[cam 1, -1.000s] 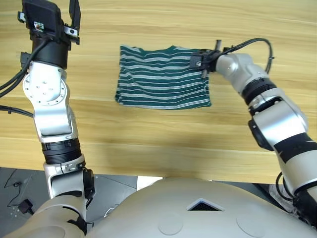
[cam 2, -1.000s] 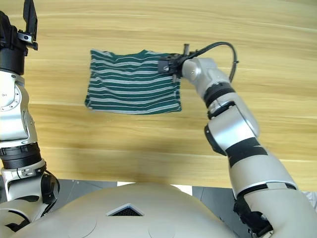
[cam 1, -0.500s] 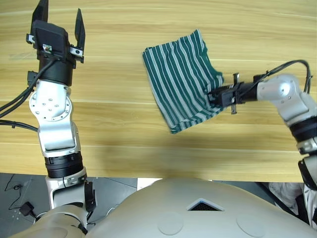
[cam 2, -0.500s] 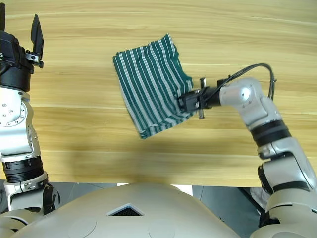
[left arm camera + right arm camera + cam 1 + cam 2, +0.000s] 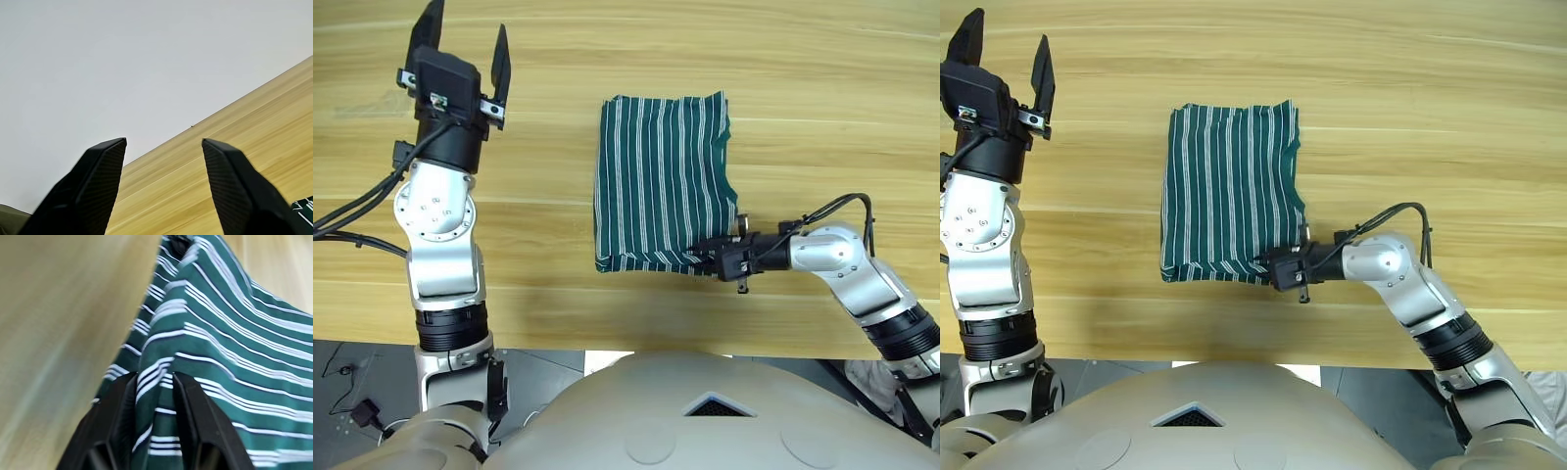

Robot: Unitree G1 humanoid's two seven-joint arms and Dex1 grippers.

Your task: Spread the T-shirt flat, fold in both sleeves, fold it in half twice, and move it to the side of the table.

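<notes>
Your right gripper (image 5: 708,260) clamps the near corner of the folded T-shirt (image 5: 661,181), apparently to turn it; your left gripper (image 5: 465,41) hovers clear, jaws apart.

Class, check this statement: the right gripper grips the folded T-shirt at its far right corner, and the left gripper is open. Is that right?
Not quite. The right gripper grips the T-shirt at its near right corner, not the far one, as the left eye view shows. The left gripper is open, as stated.
</notes>
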